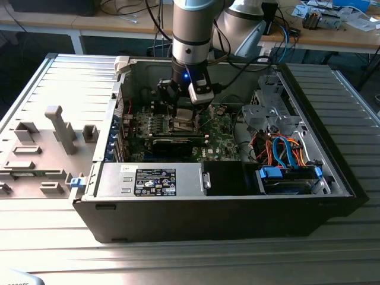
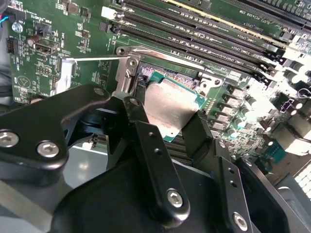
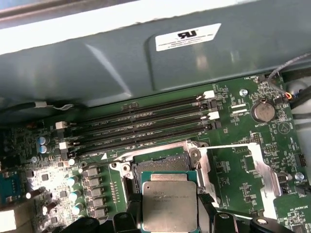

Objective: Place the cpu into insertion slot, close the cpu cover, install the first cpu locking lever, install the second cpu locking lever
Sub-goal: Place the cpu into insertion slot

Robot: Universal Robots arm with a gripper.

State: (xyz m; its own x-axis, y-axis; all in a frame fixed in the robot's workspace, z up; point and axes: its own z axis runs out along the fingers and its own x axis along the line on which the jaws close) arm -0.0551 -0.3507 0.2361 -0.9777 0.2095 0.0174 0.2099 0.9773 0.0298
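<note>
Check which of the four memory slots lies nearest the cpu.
The memory slot running alongside the insertion slot frame; the other three lie farther from the cpu.

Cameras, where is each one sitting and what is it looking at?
Exterior view: off the arm, looking down into the open computer case; the arm shows.
First wrist view: on the arm, facing the insertion slot; fingertips show beside the cpu.
Second wrist view: on the arm, looking along the gripper; its black fingers show.
Both wrist views share the cpu, gripped by the insertion slot.
</note>
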